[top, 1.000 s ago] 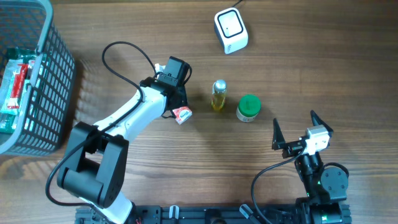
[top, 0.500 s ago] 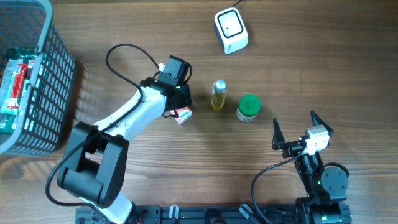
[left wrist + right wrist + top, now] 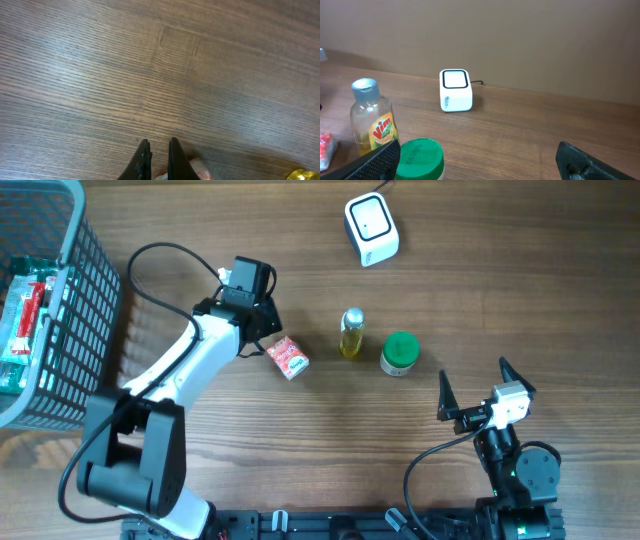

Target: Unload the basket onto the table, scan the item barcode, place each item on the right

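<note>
Left pincer (image 3: 159, 145) has backed off shut and empty, red packet (image 3: 288, 358) lying just left of bottle (image 3: 351, 332), right pincer (image 3: 472, 370) wide, idle; grasp step, next probably reopen over packet, then carry to scanner (image 3: 371, 228) beyond bottle.

basket (image 3: 90, 310) cropped left, contents unclear; packet (image 3: 288, 358) print unreadable

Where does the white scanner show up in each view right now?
Overhead: white scanner near the top edge, right of centre.
Left wrist: not in it.
Right wrist: white scanner left of centre, mid-height.
Shared landmark: green-lidded jar, below the scanner in the overhead view, bottom left in the right wrist view.
</note>
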Robot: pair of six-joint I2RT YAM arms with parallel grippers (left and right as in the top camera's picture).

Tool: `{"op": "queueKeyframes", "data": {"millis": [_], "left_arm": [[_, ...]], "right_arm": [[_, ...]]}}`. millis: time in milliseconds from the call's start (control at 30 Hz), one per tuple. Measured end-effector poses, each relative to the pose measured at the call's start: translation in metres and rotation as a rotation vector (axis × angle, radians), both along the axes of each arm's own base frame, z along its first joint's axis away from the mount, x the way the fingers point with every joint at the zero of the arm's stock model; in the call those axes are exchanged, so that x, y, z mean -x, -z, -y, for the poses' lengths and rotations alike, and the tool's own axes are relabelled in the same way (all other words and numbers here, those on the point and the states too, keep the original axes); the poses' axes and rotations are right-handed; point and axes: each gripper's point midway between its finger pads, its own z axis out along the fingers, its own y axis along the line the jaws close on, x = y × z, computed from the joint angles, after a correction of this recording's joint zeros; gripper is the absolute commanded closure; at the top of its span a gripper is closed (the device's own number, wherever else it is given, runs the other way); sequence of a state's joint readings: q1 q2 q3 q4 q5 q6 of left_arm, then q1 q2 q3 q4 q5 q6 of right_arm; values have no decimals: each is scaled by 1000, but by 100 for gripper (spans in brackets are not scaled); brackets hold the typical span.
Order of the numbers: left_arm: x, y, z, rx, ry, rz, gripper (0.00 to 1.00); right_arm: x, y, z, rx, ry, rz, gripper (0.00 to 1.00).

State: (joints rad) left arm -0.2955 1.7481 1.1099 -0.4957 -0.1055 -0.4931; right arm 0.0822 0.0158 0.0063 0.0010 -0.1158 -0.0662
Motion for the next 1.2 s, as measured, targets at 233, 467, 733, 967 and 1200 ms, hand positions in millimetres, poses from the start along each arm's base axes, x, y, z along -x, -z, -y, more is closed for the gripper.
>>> {"op": "queueKeyframes", "data": {"millis": [233,467,733,967,1200], "left_arm": [[19,26,19,53,55,-117,96],[37,35,36,102,102,-197,96],[31,28,60,156,158,-150,96],[37,0,28,100,73,-137,93],[61,5,-12,7,-23,-251,93]], "right_arm": [[0,0,0,0,0,0,0],[0,0,0,0,0,0,0],[0,0,0,0,0,0,0],[0,0,0,0,0,0,0],[0,0,0,0,0,0,0]]}}
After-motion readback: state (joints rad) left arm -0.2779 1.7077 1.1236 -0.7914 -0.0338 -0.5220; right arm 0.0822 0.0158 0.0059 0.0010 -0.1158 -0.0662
